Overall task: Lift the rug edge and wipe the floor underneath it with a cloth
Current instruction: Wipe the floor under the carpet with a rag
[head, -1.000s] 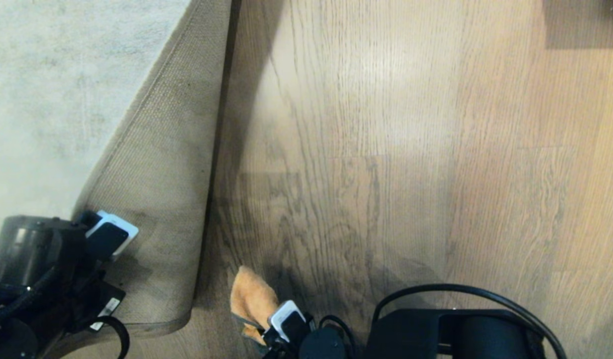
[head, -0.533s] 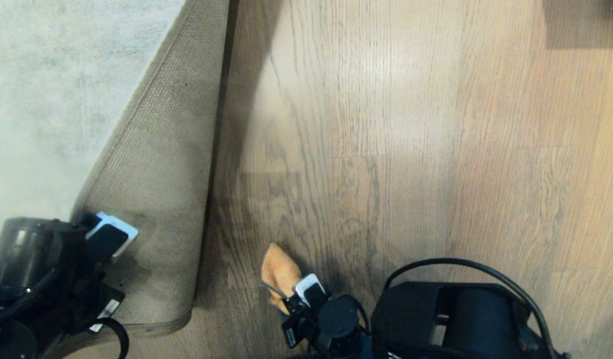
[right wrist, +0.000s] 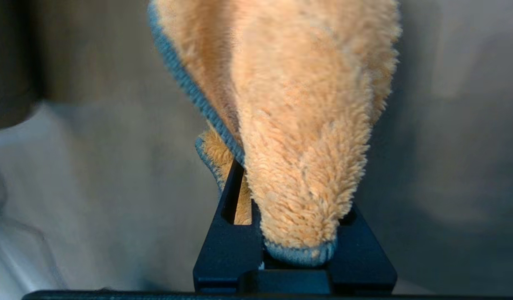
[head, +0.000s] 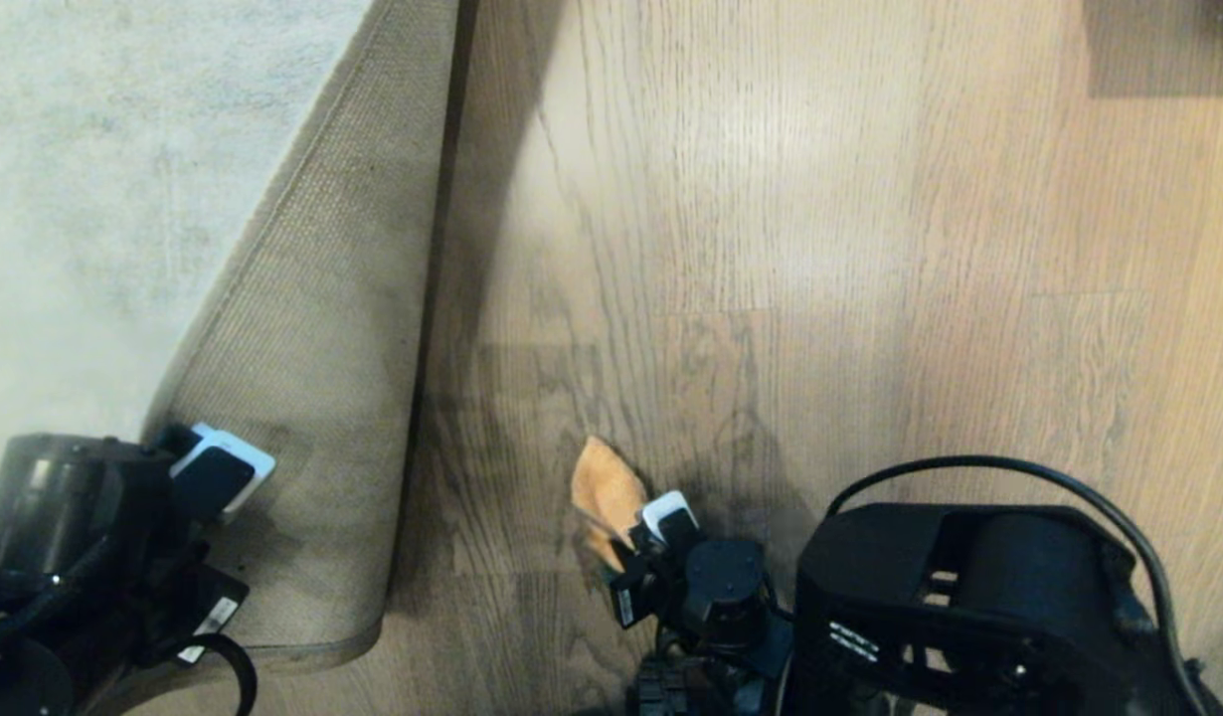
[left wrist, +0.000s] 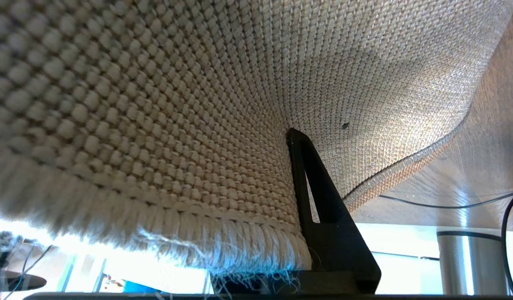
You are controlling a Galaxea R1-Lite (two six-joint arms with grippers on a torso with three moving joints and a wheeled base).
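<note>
Label [head: 622,607] beside right pincer [head: 639,525], perhaps unreadable

Head looks down; wrists close on rug edge [left wrist: 240,104], cloth [right wrist: 298,125].

text: none legible | white stickers [head: 212,619] on arms (print too small to read)

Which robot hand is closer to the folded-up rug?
The left. The left gripper is clamped on the rug edge, holding it up. The right gripper holds the cloth out on the floor, apart from the rug.
</note>
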